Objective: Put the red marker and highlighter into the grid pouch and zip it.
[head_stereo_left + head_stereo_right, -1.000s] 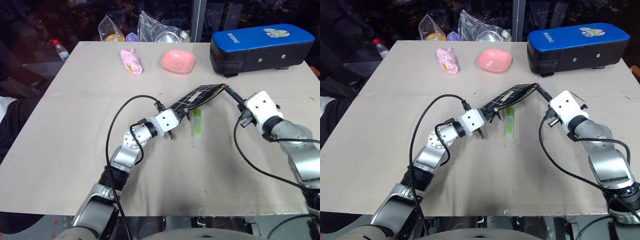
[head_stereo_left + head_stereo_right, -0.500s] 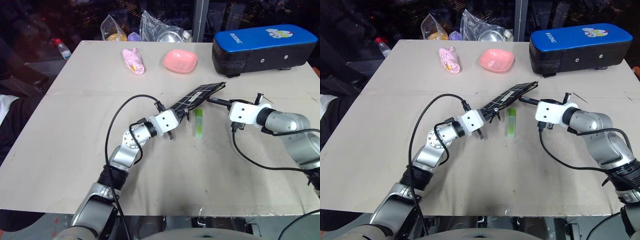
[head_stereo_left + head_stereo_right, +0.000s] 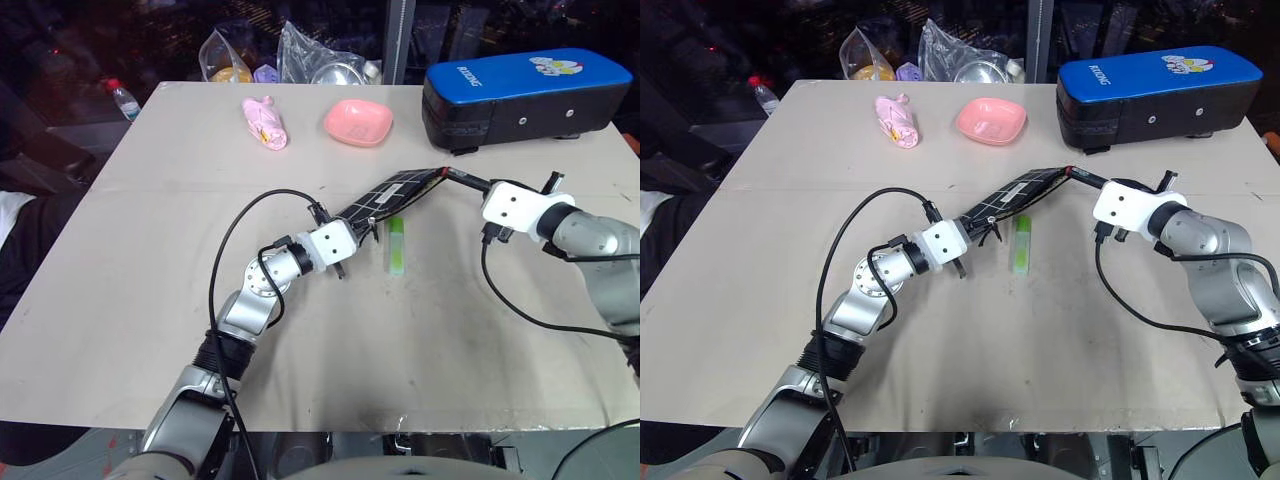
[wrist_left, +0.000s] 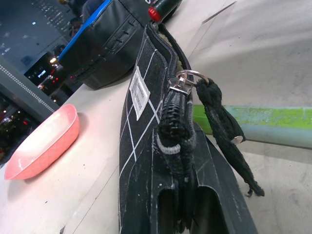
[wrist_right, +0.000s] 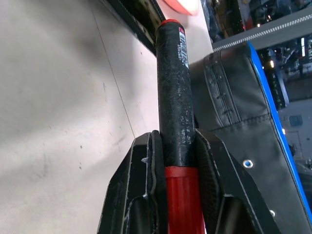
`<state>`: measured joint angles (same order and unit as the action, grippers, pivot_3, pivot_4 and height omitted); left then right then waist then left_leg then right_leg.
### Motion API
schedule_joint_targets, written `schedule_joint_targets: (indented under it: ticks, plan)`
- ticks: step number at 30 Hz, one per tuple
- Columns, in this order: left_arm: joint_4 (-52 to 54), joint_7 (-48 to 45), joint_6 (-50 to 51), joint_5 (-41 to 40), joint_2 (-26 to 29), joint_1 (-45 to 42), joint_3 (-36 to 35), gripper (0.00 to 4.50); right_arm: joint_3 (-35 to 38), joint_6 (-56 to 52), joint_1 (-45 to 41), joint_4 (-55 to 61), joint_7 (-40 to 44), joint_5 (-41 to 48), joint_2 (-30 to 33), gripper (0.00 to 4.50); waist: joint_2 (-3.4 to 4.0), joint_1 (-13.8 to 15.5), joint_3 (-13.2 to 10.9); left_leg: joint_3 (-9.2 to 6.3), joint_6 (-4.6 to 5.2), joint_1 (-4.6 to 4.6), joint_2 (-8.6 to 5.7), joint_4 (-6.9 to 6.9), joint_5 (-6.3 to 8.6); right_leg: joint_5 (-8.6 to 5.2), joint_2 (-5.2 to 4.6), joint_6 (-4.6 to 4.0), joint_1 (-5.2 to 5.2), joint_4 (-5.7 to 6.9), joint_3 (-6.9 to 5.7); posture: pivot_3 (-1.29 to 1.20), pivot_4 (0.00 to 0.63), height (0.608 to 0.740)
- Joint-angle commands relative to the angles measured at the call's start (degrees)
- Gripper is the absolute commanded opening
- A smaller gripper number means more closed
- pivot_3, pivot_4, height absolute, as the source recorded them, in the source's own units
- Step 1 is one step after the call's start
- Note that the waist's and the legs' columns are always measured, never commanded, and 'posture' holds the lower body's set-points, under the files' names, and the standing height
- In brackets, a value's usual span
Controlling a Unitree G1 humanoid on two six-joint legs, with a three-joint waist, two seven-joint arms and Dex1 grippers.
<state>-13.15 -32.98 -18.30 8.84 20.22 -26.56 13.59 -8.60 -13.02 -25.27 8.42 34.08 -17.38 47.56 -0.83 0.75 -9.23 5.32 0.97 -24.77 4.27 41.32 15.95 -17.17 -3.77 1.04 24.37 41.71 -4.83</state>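
My left gripper [image 3: 362, 228] is shut on the near end of the grid pouch [image 3: 395, 192] and holds it tilted up off the table. The pouch's zipper pull [image 4: 187, 80] dangles beside the fingers. My right gripper [image 3: 480, 187] is shut on the red marker [image 3: 458, 177], whose black barrel [image 5: 174, 97] points at the pouch's raised far end. The marker's tip sits right at that end; whether it is inside I cannot tell. The light green highlighter [image 3: 396, 246] lies flat on the table just below the pouch.
A big blue-topped black case [image 3: 520, 85] stands at the back right, close behind the right gripper. A pink dish [image 3: 357, 121] and a pink wrapped item [image 3: 264, 122] lie at the back, with plastic bags [image 3: 300, 55] behind. A small bottle [image 3: 120, 98] sits off the far left corner.
The right gripper rolled its wrist and carried the marker from below the pouch's far end up and right to that end. The left gripper and the pouch stayed put.
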Motion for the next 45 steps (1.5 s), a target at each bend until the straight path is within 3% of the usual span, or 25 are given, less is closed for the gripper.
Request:
schedule_joint_targets:
  ticks: [1, 12, 24, 33, 35, 39, 45]
  plan:
    - [0.5, 0.2, -1.3, -0.4, -0.3, -0.8, -0.1, 0.0, -0.6, 1.5, 0.1, 2.0, 0.9, -1.5, -0.3, 0.27, 0.0, 0.0, 0.0, 0.0, 0.0, 0.0, 0.0, 0.0, 0.0, 0.0, 0.0, 0.0, 0.0, 0.0, 0.0, 0.0, 0.15, 0.686]
    - [-0.3, -1.2, -3.9, 0.7, 0.3, -2.3, 1.0, 0.0, -10.3, 14.3, -6.8, -2.1, 5.9, -6.4, -2.9, 0.27, 0.0, -0.1, 0.0, 0.05, 0.0, 0.0, 0.0, 0.03, 0.0, 0.0, 0.01, 0.0, 0.04, 0.05, 0.04, 0.0, 0.15, 0.686]
    - [0.9, -4.3, -6.4, 0.1, 1.5, -3.0, 1.7, 0.0, -13.8, 29.1, -16.6, -13.3, 8.2, -7.2, -7.9, 0.27, 0.0, 0.0, 0.0, 0.21, -0.01, -0.06, 0.01, 0.06, 0.0, 0.0, -0.01, -0.01, 0.2, 0.13, 0.13, 0.0, 0.15, 0.686]
    - [0.1, -3.0, -3.1, -3.1, 1.8, -3.0, -2.3, 0.0, -8.7, 29.5, -18.9, -18.1, 6.9, -3.7, -8.0, 4.29, 0.0, 0.0, 0.0, 0.24, -0.01, -0.06, 0.02, 0.07, -0.01, 0.01, -0.03, -0.01, 0.22, 0.15, 0.14, 0.0, 0.15, 0.686]
    - [0.3, -2.8, -2.0, -4.2, 1.6, -2.8, -3.3, 0.0, -7.4, 27.8, -18.6, -17.4, 7.2, -2.3, -8.5, 4.43, 0.0, 0.0, 0.0, 0.25, -0.01, -0.06, 0.03, 0.07, 0.0, 0.01, -0.03, -0.01, 0.22, 0.16, 0.14, 0.0, 0.15, 0.686]
    - [1.1, -1.5, 2.0, -7.5, 0.3, -2.5, -6.0, 0.0, -0.9, 13.2, -13.8, -8.2, 7.2, 8.0, -14.7, 4.43, 0.0, -0.1, 0.0, 0.23, -0.01, -0.05, 0.06, 0.08, -0.01, 0.01, -0.03, -0.02, 0.21, 0.18, 0.14, 0.0, 0.15, 0.686]
    - [1.4, -0.7, 3.6, -8.2, 1.1, -1.7, -7.7, 0.0, 4.6, -19.4, -5.2, 10.8, 3.6, 19.8, -24.3, 4.43, 0.0, 0.0, 0.0, 0.18, -0.01, -0.07, 0.08, 0.08, -0.01, 0.02, -0.03, -0.03, 0.21, 0.19, 0.13, 0.0, 0.15, 0.686]
